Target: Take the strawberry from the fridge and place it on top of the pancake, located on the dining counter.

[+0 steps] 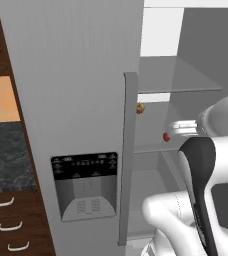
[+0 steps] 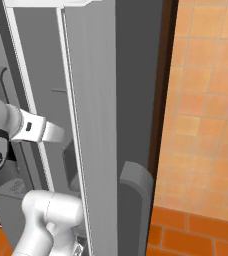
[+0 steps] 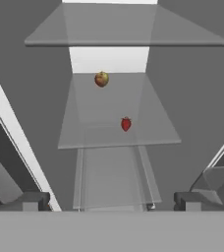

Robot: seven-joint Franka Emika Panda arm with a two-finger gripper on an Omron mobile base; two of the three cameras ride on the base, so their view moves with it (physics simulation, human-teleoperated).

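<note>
Gripper [image 3: 112, 201] wide open, empty, facing into fridge [image 1: 76, 100]; strawberry [image 3: 126, 124] lies straight ahead, near front edge of glass shelf [image 3: 109, 138].

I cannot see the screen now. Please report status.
Gripper open, holding nothing. Strawberry on glass shelf inside fridge, ahead. Path clear; yellowish round item sits farther back.

Small yellowish-brown round item [image 3: 101, 78] — dark wooden drawers [image 1: 13, 225], orange tiles [image 2: 206, 100].

The arm [image 1: 206, 190] is glossy white with rounded, bulbous links and a broad black band at one joint. Behind the end effector [image 3: 111, 201], with its small dark grey blocky fingertips [image 3: 33, 201], the wrist is pale grey.
</note>
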